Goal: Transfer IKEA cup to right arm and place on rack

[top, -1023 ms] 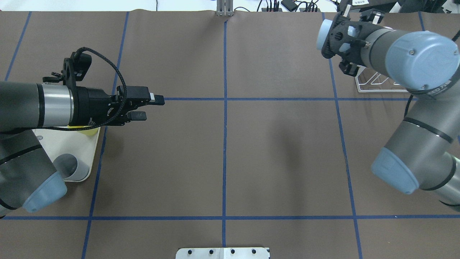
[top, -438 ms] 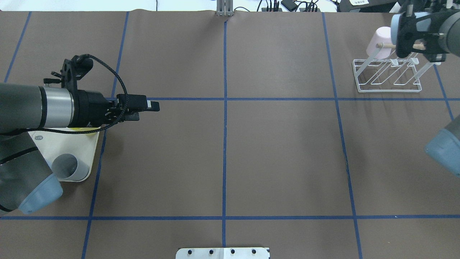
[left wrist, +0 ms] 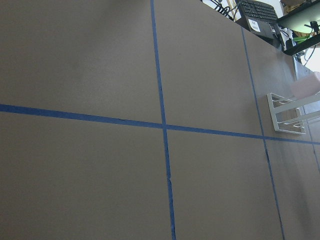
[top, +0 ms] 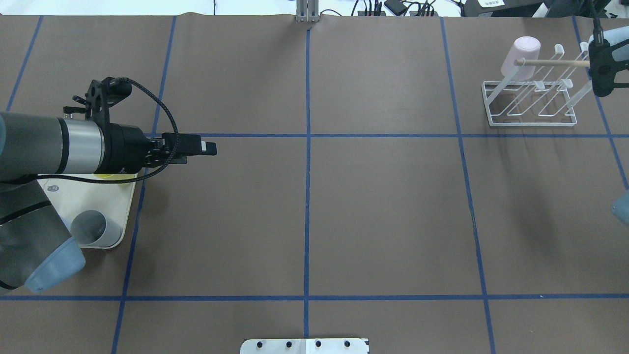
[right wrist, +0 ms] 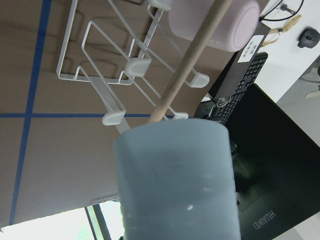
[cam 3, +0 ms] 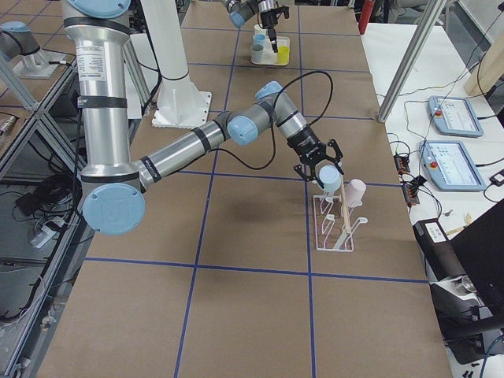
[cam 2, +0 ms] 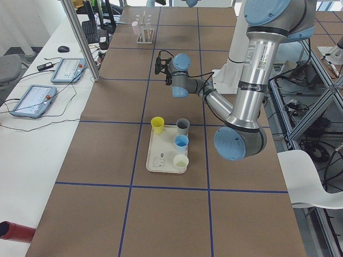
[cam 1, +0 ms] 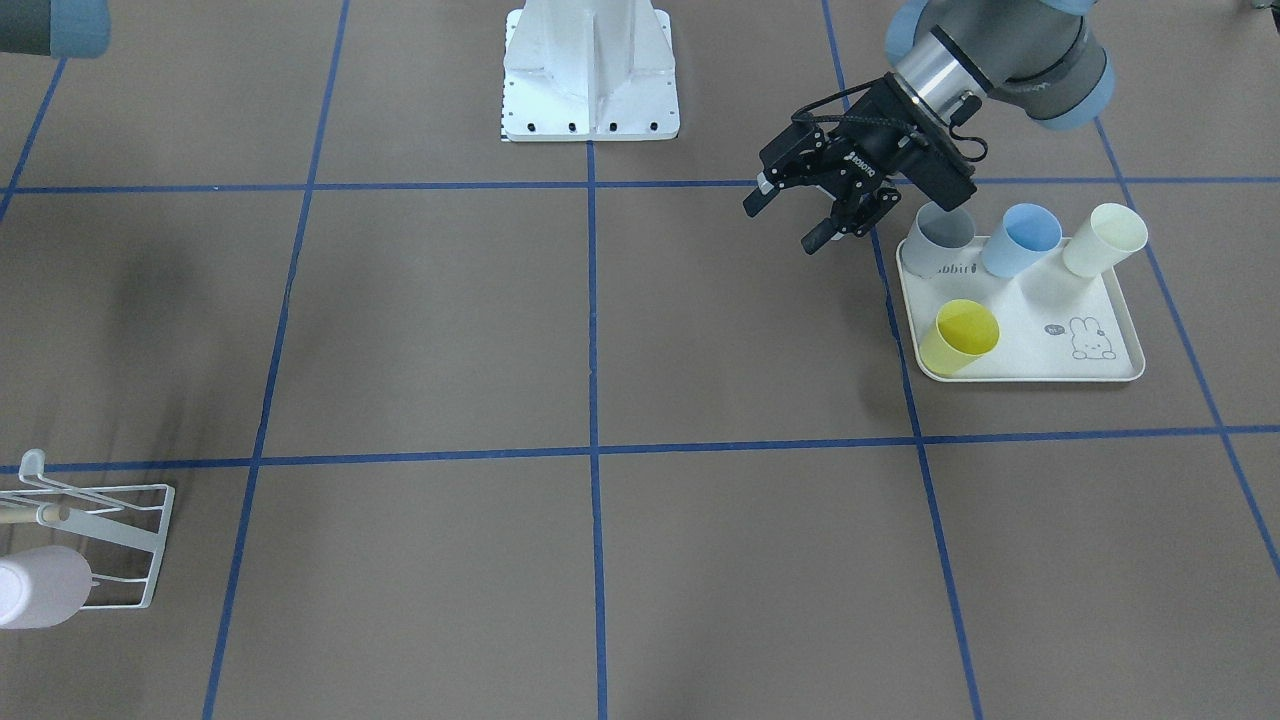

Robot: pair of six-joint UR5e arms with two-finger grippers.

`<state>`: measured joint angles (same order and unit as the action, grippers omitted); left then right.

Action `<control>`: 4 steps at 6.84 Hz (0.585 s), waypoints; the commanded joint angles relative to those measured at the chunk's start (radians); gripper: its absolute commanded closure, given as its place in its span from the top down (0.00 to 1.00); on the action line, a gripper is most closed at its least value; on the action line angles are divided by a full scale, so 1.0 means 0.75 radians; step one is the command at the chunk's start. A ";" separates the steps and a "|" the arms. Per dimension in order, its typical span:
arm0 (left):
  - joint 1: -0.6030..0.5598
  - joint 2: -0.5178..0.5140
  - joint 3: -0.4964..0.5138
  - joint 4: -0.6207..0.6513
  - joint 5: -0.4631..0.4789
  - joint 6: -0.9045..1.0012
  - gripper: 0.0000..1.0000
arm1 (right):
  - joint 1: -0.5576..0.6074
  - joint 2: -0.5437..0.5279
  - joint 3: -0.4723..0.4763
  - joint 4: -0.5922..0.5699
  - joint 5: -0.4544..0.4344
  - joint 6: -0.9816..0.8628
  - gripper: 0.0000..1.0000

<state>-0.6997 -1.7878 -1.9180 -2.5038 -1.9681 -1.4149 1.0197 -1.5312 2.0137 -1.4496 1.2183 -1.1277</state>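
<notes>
My right gripper [cam 3: 323,167] is shut on a light-blue cup [right wrist: 175,180] and holds it just over the right end of the white wire rack [top: 530,120]. The cup's rim is close to the tip of the rack's wooden peg [top: 550,62]. A pink cup [top: 521,56] hangs on the rack's left end. In the overhead view only parts of the black right gripper, the light-blue cup and the arm show at the right edge. My left gripper [cam 1: 788,218] is open and empty, hovering beside the cream tray [cam 1: 1030,365].
The tray holds a grey cup [cam 1: 940,232], a blue cup [cam 1: 1025,235], a cream cup [cam 1: 1105,235] and a yellow cup [cam 1: 965,335]. Blue tape lines cross the brown table cover. A keyboard and monitor stand beyond the rack.
The right arm has carried the light-blue cup to the right, from the rack's left end to its right end. The left gripper has drawn back slightly and turned at the wrist.
</notes>
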 commanded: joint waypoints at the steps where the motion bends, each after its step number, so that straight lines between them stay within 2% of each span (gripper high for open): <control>1: 0.000 0.001 -0.005 0.000 0.002 -0.001 1.00 | -0.095 0.017 -0.075 0.002 -0.118 -0.018 0.00; 4: 0.000 0.003 -0.005 0.000 0.002 -0.001 1.00 | -0.139 0.043 -0.161 0.004 -0.162 -0.028 0.00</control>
<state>-0.6995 -1.7861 -1.9222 -2.5035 -1.9666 -1.4155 0.9281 -1.5027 1.9200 -1.4470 1.1200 -1.1446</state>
